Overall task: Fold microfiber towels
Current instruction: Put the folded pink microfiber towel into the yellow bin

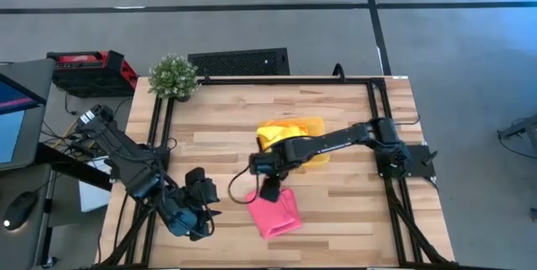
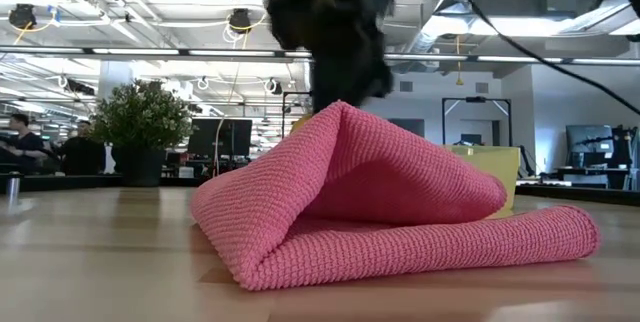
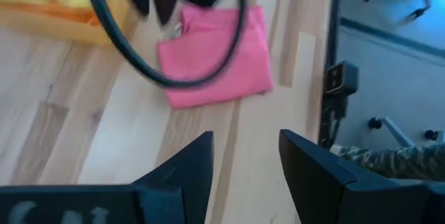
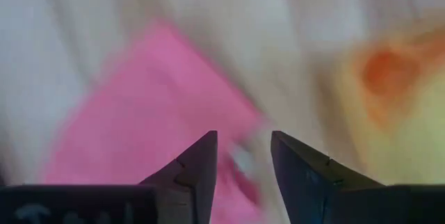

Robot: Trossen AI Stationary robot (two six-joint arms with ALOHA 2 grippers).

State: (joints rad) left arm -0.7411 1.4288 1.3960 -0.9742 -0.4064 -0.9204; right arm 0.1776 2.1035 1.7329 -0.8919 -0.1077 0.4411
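Observation:
A hot pink towel (image 1: 275,213) lies folded on the wooden table near its front edge. In the low view its upper layer (image 2: 345,152) humps up into a peak. My right gripper (image 1: 270,191) hangs open over the towel's far edge, fingers pointing down (image 4: 243,147). My left gripper (image 1: 201,207) is open and raised off the table's left front, with nothing between its fingers (image 3: 245,140). A yellow towel (image 1: 277,136) sits in the yellow tray (image 1: 315,126), with orange cloth (image 4: 386,71) beside it. My right gripper stands right above the peak of the pink towel's raised layer (image 2: 342,107), coming from above. Its dark body is a blur in the low view, and the wrist view is blurred. I cannot tell whether a finger touches the cloth.
A small potted plant (image 1: 174,75) stands at the far left corner. A black cable (image 1: 239,188) loops from the right arm through the air and back to it. Bare wood lies left of the towel (image 1: 210,148) and along the far edge.

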